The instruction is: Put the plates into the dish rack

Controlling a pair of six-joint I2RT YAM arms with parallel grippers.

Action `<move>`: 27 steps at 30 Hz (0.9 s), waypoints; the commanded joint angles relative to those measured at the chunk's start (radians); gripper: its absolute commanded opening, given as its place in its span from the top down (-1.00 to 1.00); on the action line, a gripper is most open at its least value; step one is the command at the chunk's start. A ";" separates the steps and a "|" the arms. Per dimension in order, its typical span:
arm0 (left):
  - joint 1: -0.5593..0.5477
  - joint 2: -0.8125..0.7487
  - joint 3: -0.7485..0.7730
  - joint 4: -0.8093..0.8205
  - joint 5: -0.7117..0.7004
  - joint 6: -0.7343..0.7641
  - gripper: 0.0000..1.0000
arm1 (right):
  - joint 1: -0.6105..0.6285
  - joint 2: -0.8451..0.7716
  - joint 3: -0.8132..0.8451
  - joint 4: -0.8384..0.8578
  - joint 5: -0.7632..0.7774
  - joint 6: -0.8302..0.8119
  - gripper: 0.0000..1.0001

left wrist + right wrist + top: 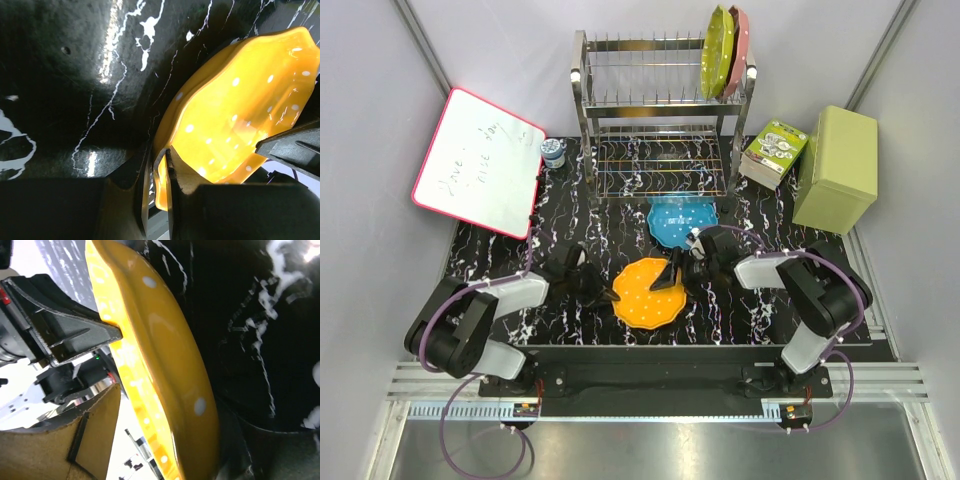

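From where I stand, the orange plate (pixel 648 292) sits at the near middle of the table (pixel 500 250), caught between the two arms. The left end effector (pixel 159 170) is pinched nearly shut on the plate's scalloped rim, one finger on each face. The right end effector (pixel 170 410) straddles the opposite rim with its jaws apart. There is a sliver of daylight between its tan pad and the plate, so I'd say it has no grip yet. I cannot tell whether the plate is fully off the table.

This looks like a hand-over to the right arm. To do it well, I'd want the right jaws seated deep past the scalloped edge and closed firmly before the left lets go. The plastic is glossy and a shallow pinch could slip.

The plate then needs turning on edge to go into the dish rack (pixel 660 110). The yellow-green plate (pixel 718 50) and the pink plate (pixel 740 50) stand at the right end of the top tier, so the free slots lie to their left. The blue plate (pixel 682 220) lies on the table just in front of the rack, so I'd carry the orange one high over it.
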 commanded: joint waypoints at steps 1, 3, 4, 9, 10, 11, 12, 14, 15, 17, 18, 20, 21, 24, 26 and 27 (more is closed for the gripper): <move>-0.021 -0.008 -0.012 -0.035 -0.006 -0.004 0.75 | -0.008 -0.091 -0.018 -0.126 0.088 -0.039 -0.44; -0.021 -0.023 -0.015 -0.038 -0.006 0.004 0.77 | -0.059 -0.112 -0.017 -0.146 0.085 -0.042 -0.43; -0.021 -0.028 -0.015 -0.044 -0.008 0.007 0.77 | -0.074 -0.123 -0.015 -0.158 0.081 -0.042 -0.43; -0.019 -0.034 -0.018 -0.044 -0.014 0.019 0.79 | -0.110 -0.144 -0.011 -0.170 0.059 -0.066 -0.31; -0.019 -0.034 -0.018 -0.035 -0.013 0.021 0.79 | -0.108 -0.146 -0.009 -0.164 0.058 -0.068 -0.27; -0.019 -0.032 -0.017 -0.032 -0.011 0.023 0.79 | -0.108 -0.143 -0.015 -0.154 0.056 -0.066 -0.26; -0.019 -0.029 -0.017 -0.029 -0.012 0.023 0.79 | -0.110 -0.140 -0.018 -0.137 0.053 -0.060 -0.25; -0.019 -0.025 -0.018 -0.015 -0.011 0.024 0.79 | -0.110 -0.119 -0.023 -0.092 0.044 -0.060 -0.30; -0.019 -0.022 -0.018 -0.010 -0.008 0.026 0.79 | -0.110 -0.109 -0.020 -0.083 0.039 -0.060 -0.32; -0.019 -0.018 -0.021 0.002 -0.006 0.032 0.79 | -0.107 -0.086 -0.015 -0.065 0.038 -0.069 -0.31; -0.021 -0.015 -0.021 0.005 -0.005 0.033 0.79 | -0.105 -0.079 -0.014 -0.058 0.035 -0.068 -0.29; -0.021 -0.015 -0.021 0.016 -0.003 0.035 0.79 | -0.096 -0.065 -0.008 -0.040 0.028 -0.065 -0.24; -0.021 -0.014 -0.021 0.020 0.000 0.036 0.79 | -0.087 -0.063 -0.006 -0.034 0.027 -0.063 -0.23; -0.022 -0.006 -0.014 0.029 0.007 0.044 0.79 | -0.067 -0.063 0.002 -0.017 0.027 -0.056 -0.15; -0.022 0.000 -0.008 0.023 0.006 0.050 0.79 | -0.062 -0.065 0.006 -0.014 0.025 -0.056 -0.05; -0.024 0.003 -0.008 0.023 0.007 0.052 0.78 | -0.064 -0.065 0.008 -0.011 0.018 -0.056 -0.05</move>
